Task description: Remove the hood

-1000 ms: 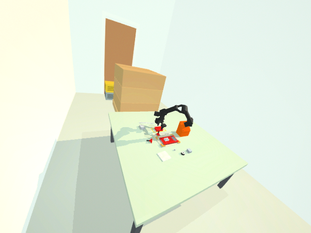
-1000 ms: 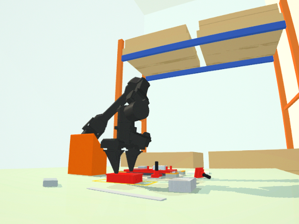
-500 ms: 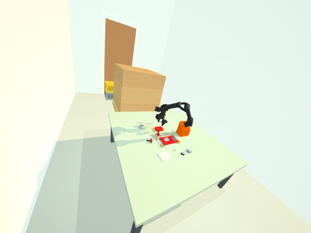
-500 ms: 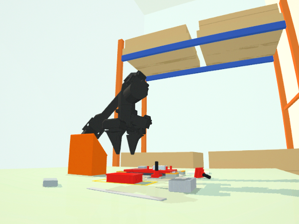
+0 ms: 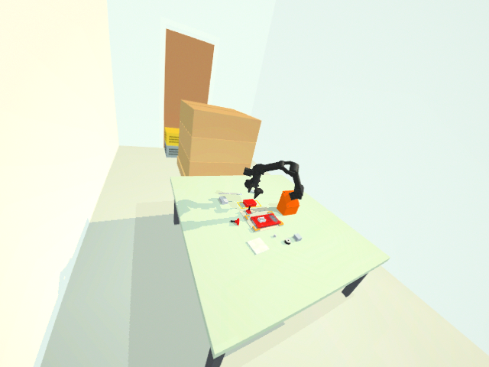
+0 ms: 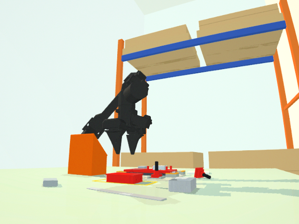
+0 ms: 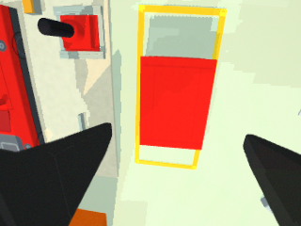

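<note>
The red hood [image 5: 249,202] [image 6: 124,177] [image 7: 176,102] lies flat on the table inside the yellow marked rectangle [image 7: 181,9] [image 6: 101,181] [image 5: 239,206]. My gripper [image 6: 124,152] [image 5: 254,193] [image 7: 176,135] is open and hangs well above the hood, touching nothing. Its two dark fingers show at the lower left and lower right of the wrist view. The red toy car [image 5: 267,220] [image 6: 145,170] [image 7: 11,75] rests on its fixture beside the marked area.
The orange arm base [image 5: 287,202] [image 6: 85,154] stands behind the hood. A red part with a black peg [image 7: 75,32] [image 5: 235,222] [image 6: 200,172], grey blocks [image 6: 182,184] [image 6: 50,182] [image 5: 223,199], a flat grey strip [image 6: 127,193] and a white sheet [image 5: 257,245] lie around. Cardboard boxes [image 5: 217,138] stand behind the table.
</note>
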